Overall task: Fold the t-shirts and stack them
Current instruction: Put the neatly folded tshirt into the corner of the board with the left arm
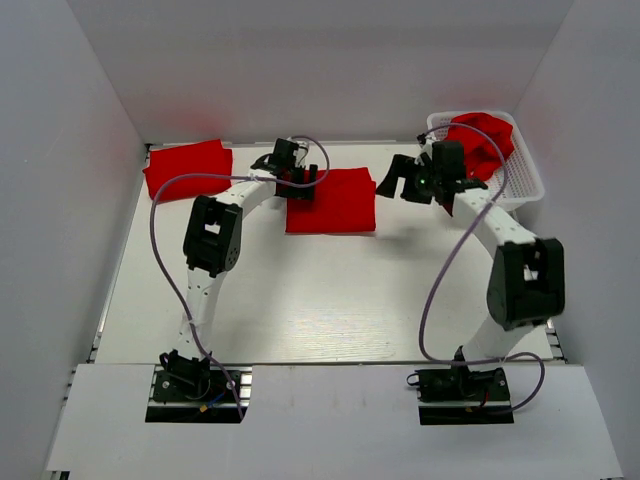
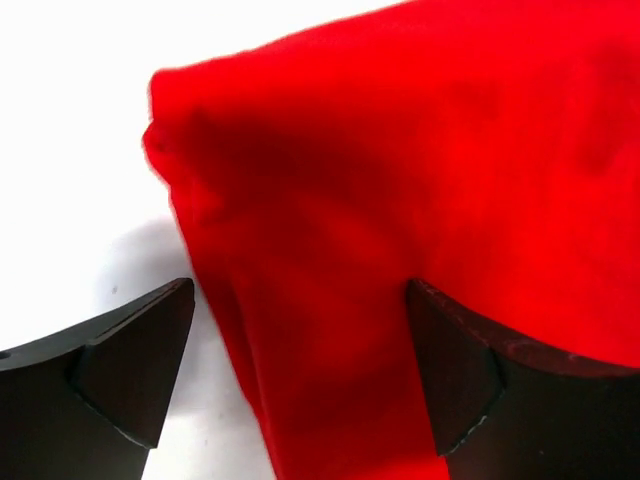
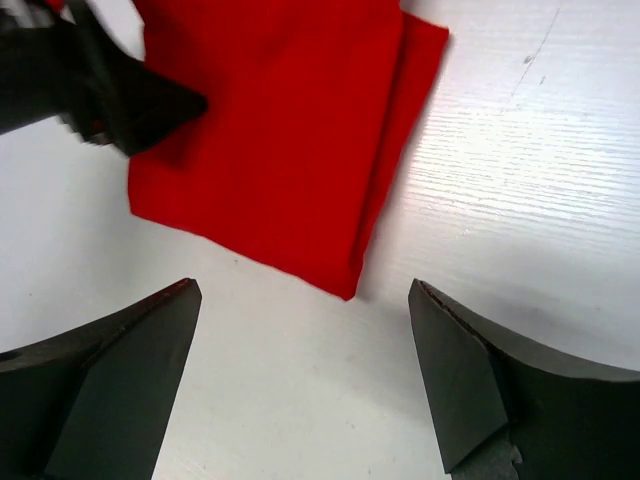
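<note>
Top view, centre t-shirt (image 1: 335, 202): folded into a rectangle, flat on the table (image 1: 300, 300), upper middle of frame.
Top view, corner t-shirt (image 1: 188, 167): folded, upper left by the back wall; one layer or several cannot be told.
Top view, basket t-shirt (image 1: 482, 138): crumpled inside the white mesh basket (image 1: 522, 186), upper right.
Top view, left gripper (image 1: 300, 183): at the left edge of the centre t-shirt.
Top view, right gripper (image 1: 396, 182): between centre t-shirt and basket, touching neither.
Left wrist view, left gripper (image 2: 300, 390): jaws spread wide; the centre t-shirt (image 2: 420, 180) fills the gap between them, not pinched.
Right wrist view, right gripper (image 3: 300, 390): jaws wide apart over bare table (image 3: 520, 160), holding nothing.
Right wrist view, centre t-shirt (image 3: 270, 130): upper middle, folded edge at right; left gripper (image 3: 95, 90) on its upper left edge.
</note>
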Motion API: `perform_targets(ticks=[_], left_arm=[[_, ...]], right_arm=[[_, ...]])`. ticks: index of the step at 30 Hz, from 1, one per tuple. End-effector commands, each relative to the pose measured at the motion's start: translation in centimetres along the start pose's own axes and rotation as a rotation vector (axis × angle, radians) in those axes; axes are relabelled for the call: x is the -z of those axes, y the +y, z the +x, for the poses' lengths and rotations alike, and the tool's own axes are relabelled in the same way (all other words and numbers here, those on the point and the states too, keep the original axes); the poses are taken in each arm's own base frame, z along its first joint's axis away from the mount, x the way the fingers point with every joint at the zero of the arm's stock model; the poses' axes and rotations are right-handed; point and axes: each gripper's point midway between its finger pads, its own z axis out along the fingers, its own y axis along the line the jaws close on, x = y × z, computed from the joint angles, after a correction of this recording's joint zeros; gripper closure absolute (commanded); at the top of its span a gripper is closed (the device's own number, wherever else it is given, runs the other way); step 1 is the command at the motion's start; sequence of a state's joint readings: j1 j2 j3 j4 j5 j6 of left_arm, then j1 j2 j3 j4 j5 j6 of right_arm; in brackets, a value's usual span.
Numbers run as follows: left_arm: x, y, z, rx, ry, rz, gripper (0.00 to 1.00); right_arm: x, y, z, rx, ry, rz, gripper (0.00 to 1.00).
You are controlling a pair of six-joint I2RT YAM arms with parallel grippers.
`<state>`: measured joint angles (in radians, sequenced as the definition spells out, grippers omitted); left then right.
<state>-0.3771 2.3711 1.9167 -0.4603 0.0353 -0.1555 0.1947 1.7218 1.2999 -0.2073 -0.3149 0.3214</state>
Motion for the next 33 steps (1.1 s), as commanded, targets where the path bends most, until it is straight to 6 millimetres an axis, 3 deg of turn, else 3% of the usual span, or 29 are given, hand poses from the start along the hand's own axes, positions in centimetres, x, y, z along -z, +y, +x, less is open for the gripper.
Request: perform_targets(ticks=[1,3,4,6,8,10,11,12,13,16,24,33], left_arm=[[-2.3,0.1,4.4,-0.038,0.125,-0.033,0.07],[-2.5,0.2,4.5,-0.050,0.127,-0.032,0.21],[-2.5,-0.1,4.8,-0.059,0.135,-0.040,0.23],[-2.9,-0.3,4.8,-0.072,0.118,-0.023,0.35],[-2.9,-0.8,3.8,-0.081,0.077,0.003,0.47],[-2.7,-0.9,2.7,-0.095,0.043,0.008,0.73],[-2.2,-0.8,1.7,-0.096,0.020,-0.003,0.90],[-2.1,-0.7,1.3,-0.114,0.010,-0.012,1.00],[-1.1,-0.9,-0.2,-0.129,-0.028,-0.008,1.00],[0.4,0.0,-2.0,-0.160,-0.082,-0.035,1.00],[8.3,1.6,-7.4,-0.253,-0.203,-0.103,1.00],[12.1,4.7,-9.9,-0.303,-0.222,-0.161,1.00]], right_arm=[[3.1,1.1,-2.7,0.056,-0.154,0.000,0.10],[4.5,1.3,-3.0,0.065,-0.191,0.010,0.10],[5.7,1.5,-3.2,0.079,-0.223,0.026,0.10],[6.3,1.4,-3.1,0.090,-0.234,0.040,0.10],[7.6,1.0,-3.3,0.089,-0.266,0.080,0.10],[8.5,0.9,-3.5,0.096,-0.294,0.099,0.10],[9.1,0.8,-3.4,0.092,-0.313,0.109,0.10],[9.9,0.8,-3.8,0.102,-0.343,0.121,0.10],[10.1,0.6,-3.5,0.103,-0.344,0.134,0.10],[11.7,0.1,-3.8,0.110,-0.394,0.183,0.10],[14.3,-1.9,-3.9,0.058,-0.471,0.324,0.10],[14.6,-3.5,-3.8,0.033,-0.463,0.416,0.10]])
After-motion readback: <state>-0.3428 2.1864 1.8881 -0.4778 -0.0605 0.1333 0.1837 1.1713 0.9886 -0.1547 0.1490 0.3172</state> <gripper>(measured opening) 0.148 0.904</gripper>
